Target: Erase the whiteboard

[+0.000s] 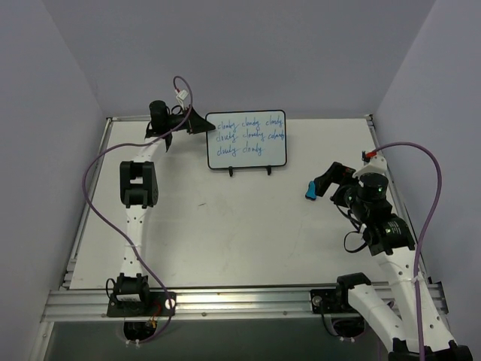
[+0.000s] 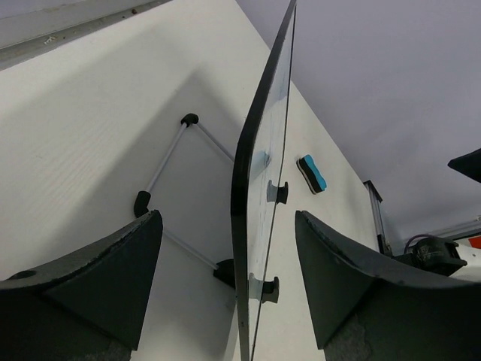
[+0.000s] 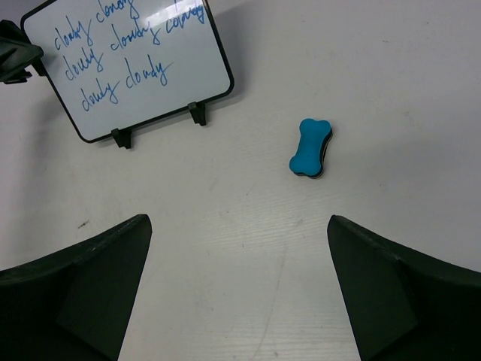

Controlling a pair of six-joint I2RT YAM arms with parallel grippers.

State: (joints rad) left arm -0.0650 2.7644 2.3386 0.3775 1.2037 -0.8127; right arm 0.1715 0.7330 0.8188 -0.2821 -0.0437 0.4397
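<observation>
1. Left gripper (image 2: 227,226): jaws apart, straddling the left edge of the whiteboard (image 2: 267,150). The board edge sits in the gap, with space showing on both sides.
2. Right gripper (image 3: 239,226): jaws wide apart with nothing between them, hovering over the table (image 1: 225,226).
3. Blue eraser (image 3: 310,148): bone-shaped with a dark underside, lying flat on the table. It is ahead of the right fingertips and a bit to the right, not in the gap.
4. The whiteboard stands at the far middle of the table, leaning back on a wire easel stand (image 2: 167,159). Two small black clips hold its bottom edge.
5. Three lines of blue handwriting cover the board face, and the third line is shorter.
6. The eraser is to the right of the board and nearer than it, well apart from it.
7. Purple cables (image 1: 90,169) loop off both arms.
</observation>
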